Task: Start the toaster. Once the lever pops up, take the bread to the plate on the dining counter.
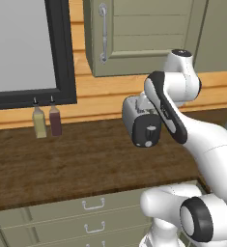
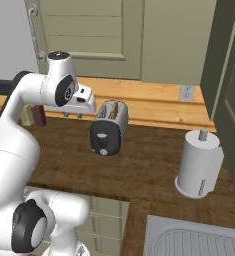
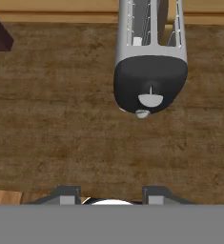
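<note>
With fingers apart and empty, claw (image 3: 108,195) hovers over worktop (image 3: 61,143) short of toaster (image 3: 150,81); bread (image 2: 114,109) half hidden in slot.

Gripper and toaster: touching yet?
Apart. The hand view shows bare counter between the gripper fingertips and the toaster; its lever is untouched.

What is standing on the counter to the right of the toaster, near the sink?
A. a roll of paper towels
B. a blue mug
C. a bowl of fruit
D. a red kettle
A: in the right base view a white roll of paper towels stands upright on the counter, right of the toaster and just behind the sink.
</note>
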Robot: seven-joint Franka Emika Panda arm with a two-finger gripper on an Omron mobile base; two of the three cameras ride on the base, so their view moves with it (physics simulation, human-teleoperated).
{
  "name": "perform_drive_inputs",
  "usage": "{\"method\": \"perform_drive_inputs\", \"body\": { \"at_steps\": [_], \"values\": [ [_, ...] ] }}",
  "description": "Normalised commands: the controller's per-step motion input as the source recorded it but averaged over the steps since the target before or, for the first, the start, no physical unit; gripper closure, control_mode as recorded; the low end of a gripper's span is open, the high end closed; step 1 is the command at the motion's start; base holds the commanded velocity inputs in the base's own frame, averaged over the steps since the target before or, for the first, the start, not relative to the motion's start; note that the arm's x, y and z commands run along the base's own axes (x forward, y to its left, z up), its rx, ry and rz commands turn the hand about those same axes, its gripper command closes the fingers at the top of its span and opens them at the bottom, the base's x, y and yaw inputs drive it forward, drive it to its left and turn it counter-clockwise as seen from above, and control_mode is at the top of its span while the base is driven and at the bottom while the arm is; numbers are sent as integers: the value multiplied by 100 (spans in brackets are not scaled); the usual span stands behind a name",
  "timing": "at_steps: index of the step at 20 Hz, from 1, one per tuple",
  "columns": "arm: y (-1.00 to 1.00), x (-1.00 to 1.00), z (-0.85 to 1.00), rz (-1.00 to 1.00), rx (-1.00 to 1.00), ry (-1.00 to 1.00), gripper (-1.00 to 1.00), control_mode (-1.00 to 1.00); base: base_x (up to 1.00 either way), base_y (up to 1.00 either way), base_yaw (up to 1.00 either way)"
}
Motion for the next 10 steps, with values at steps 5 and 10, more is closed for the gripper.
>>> {"method": "perform_drive_inputs", "body": {
  "at_steps": [5,10],
  "values": [
    [-25,-2,-11,-7,1,-2,-100,-100,0,0,0],
    [-95,3,-55,-28,32,-6,-100,-100,0,0,0]
  ]
}}
